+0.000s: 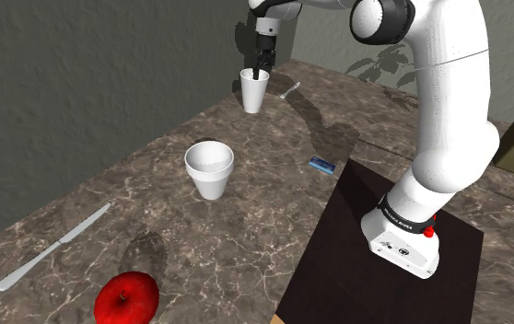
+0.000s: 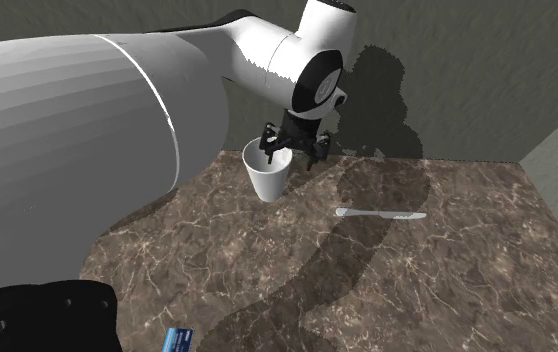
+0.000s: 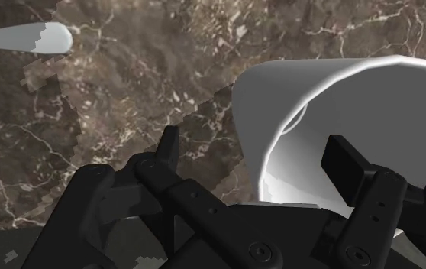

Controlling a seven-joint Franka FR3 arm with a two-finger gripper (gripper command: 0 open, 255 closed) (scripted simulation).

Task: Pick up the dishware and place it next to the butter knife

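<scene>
Hand [image 3: 257, 149] of mine poised over a white cup [image 3: 334, 107] at the far end of a brown marbled bench [image 1: 154, 221]. My fingers are open and astride the cup's wall, one finger [image 3: 349, 164] inside the cup and the other outside, and neither appears to touch it. The cup stands upright on the bench, close to the grey wall, not lifted.

What worries me is the grip. I would be pinching one thin wall off-centre, so the cup could swing or slip once raised. The outer finger stands further from the wall than the inner one. If they close unevenly, I judge they may shove the cup, and its narrow base would tip easily.

A small pale knife [image 2: 382, 214] lies near the cup, and I take it for the butter knife. A long pale knife [image 1: 52, 246] lies at the opposite end of the bench, so I cannot be certain and could carry the cup to the wrong one. That longer route passes a second white cup [image 1: 210, 168] and ends beside a red apple [image 1: 126, 299], either of which I might knock.
</scene>
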